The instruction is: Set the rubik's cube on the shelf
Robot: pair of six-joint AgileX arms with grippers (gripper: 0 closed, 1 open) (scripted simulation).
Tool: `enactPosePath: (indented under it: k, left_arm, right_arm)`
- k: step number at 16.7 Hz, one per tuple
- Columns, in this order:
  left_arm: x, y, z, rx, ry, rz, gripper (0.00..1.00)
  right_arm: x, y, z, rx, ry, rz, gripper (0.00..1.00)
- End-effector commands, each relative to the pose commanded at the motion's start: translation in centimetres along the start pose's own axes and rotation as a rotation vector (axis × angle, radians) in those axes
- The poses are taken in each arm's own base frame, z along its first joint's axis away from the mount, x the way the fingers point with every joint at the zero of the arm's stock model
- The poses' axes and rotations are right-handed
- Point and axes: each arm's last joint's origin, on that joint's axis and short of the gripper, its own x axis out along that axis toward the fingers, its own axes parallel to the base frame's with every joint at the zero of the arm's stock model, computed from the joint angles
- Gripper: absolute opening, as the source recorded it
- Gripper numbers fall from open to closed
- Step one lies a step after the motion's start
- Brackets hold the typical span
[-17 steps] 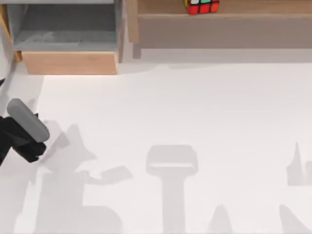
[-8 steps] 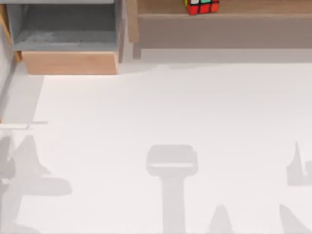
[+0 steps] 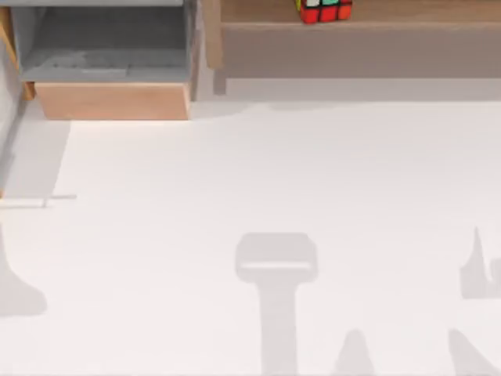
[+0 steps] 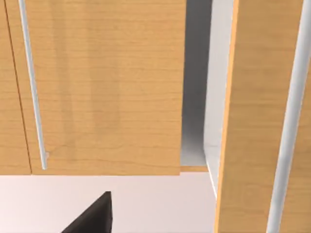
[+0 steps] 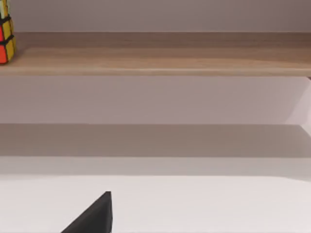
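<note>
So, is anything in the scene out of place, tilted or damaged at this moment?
Nothing stands out. The rubik's cube sits upright on the shelf, near the wooden upright at its end, not hanging over the front edge. The box compartment beside it looks intact, and the table has no spill or mark.

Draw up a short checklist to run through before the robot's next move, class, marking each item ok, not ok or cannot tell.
1. Rubik's cube rests on the shelf: ok.
2. Cube free of any gripper: ok.
3. Cube sits upright, not tilted: ok.
4. Cube well back from the shelf's front edge: cannot tell; it looks close to the edge in the top view.
5. Left gripper open: cannot tell; a dark tip shows in the left wrist view.
6. Right gripper open: cannot tell; a dark tip shows.
</note>
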Motion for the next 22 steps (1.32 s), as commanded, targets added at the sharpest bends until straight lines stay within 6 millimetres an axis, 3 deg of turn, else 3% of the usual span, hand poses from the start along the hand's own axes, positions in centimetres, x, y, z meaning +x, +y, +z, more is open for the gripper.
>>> enactPosePath:
  k: [7,12,16,22]
  left_arm:
    - [0.1,0.0,0.1,0.001,-0.002,0.000,1.00]
    - [2.4,0.0,-0.1,0.002,0.000,0.000,1.00]
    - [2.5,0.0,-0.1,0.002,0.000,0.000,1.00]
    - [2.5,0.0,-0.1,0.002,0.000,0.000,0.55]
  right_arm:
    - [0.0,0.0,0.0,0.000,0.000,0.000,1.00]
    - [0.0,0.0,0.0,0.000,0.000,0.000,1.00]
    - [0.0,0.0,0.0,0.000,0.000,0.000,1.00]
    - [0.0,0.0,0.0,0.000,0.000,0.000,1.00]
